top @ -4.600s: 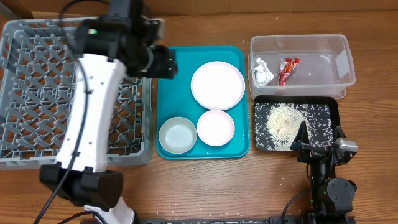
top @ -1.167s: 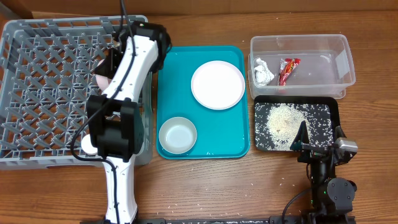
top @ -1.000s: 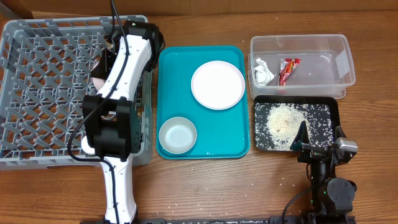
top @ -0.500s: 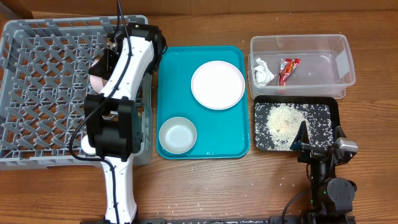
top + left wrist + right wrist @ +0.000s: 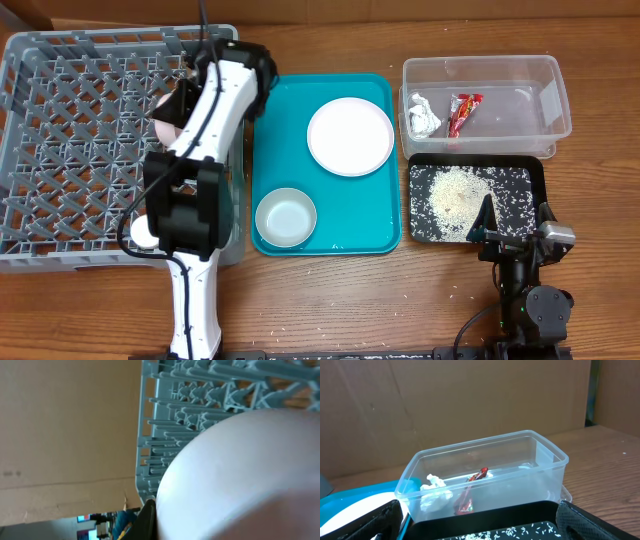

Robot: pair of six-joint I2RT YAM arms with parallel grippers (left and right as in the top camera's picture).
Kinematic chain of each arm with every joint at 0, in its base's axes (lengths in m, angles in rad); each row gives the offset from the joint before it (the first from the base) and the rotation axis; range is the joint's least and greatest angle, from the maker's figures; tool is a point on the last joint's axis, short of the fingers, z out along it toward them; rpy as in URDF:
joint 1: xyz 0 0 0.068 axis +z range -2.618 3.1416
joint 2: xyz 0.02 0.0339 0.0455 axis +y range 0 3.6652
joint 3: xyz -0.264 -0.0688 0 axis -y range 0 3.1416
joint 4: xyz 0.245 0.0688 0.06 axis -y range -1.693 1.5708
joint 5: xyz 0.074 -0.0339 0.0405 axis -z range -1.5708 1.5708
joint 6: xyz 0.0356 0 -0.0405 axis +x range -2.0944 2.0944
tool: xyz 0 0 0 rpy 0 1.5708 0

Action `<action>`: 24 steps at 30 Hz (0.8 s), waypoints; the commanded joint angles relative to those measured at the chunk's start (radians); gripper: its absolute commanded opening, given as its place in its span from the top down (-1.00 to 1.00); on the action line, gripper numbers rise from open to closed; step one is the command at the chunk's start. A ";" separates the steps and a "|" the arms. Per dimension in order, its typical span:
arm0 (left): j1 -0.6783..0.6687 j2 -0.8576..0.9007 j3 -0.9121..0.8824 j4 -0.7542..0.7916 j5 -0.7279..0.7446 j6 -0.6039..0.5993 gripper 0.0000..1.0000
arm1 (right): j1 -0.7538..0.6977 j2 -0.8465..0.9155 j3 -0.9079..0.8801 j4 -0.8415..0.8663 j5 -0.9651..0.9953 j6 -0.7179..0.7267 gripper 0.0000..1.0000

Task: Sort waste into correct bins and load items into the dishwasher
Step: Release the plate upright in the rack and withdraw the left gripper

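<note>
As the left gripper (image 5: 179, 99) clasps a plate (image 5: 240, 475), the right gripper (image 5: 515, 225) gapes.

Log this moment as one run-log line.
left pincer: holding small plate over rack | right pincer: open, parked by black tray | teal tray: big plate, bowl waiting

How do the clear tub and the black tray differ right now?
The clear tub is see-through and deep-walled; the black tray is opaque and shallow. The tub holds a white tissue and a red wrapper; the tray holds loose rice grains. Both are rectangular and sit right of the teal tray.
</note>
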 commanded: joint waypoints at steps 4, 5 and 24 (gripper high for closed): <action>-0.037 0.026 -0.011 -0.022 0.153 0.004 0.60 | -0.003 -0.010 -0.010 0.007 0.000 -0.001 -1.00; -0.038 0.025 -0.011 -0.022 0.153 0.004 0.51 | -0.003 -0.010 -0.010 0.007 0.000 -0.001 -1.00; -0.063 -0.453 0.108 0.100 1.200 0.146 -0.48 | -0.003 -0.010 -0.010 0.006 0.000 -0.001 -1.00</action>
